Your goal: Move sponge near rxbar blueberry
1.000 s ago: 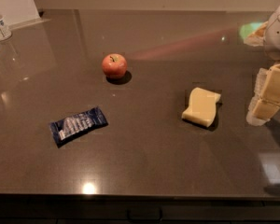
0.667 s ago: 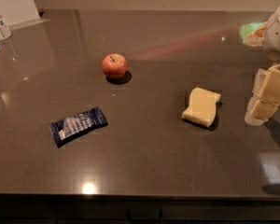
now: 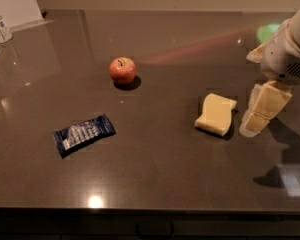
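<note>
The gripper [image 3: 262,111], fully open, hung just beside the sponge [image 3: 216,114], well apart from the rxbar blueberry [image 3: 83,133], an apple [image 3: 122,70] standing farther back between them.

Glossy, smooth tabletop [image 3: 165,174]. Soft matt sponge [image 3: 216,114], shiny foil rxbar blueberry [image 3: 84,134]. Matt pale gripper [image 3: 260,111] hanging just right of sponge
</note>
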Available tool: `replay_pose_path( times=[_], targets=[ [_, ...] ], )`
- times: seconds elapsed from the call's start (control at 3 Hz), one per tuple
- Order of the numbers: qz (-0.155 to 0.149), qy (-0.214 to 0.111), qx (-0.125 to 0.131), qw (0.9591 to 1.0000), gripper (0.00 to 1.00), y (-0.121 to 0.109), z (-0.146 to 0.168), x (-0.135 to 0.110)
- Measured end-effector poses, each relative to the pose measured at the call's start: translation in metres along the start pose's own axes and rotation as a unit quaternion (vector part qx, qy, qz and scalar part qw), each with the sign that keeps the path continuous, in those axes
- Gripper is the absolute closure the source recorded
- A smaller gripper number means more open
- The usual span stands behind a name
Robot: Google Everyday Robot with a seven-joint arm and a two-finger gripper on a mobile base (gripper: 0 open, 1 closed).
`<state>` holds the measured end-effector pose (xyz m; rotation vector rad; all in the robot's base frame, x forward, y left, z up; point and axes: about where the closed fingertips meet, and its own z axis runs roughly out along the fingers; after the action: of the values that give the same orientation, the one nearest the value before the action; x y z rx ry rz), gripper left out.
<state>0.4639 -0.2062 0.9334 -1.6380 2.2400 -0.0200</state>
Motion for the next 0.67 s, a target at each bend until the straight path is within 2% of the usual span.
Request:
replay_pose_path(
  times=[0.67],
  targets=[
    [0.032,-0.020,-0.023,0.9990,0.00,-0.005,0.062,0.005]
  ],
)
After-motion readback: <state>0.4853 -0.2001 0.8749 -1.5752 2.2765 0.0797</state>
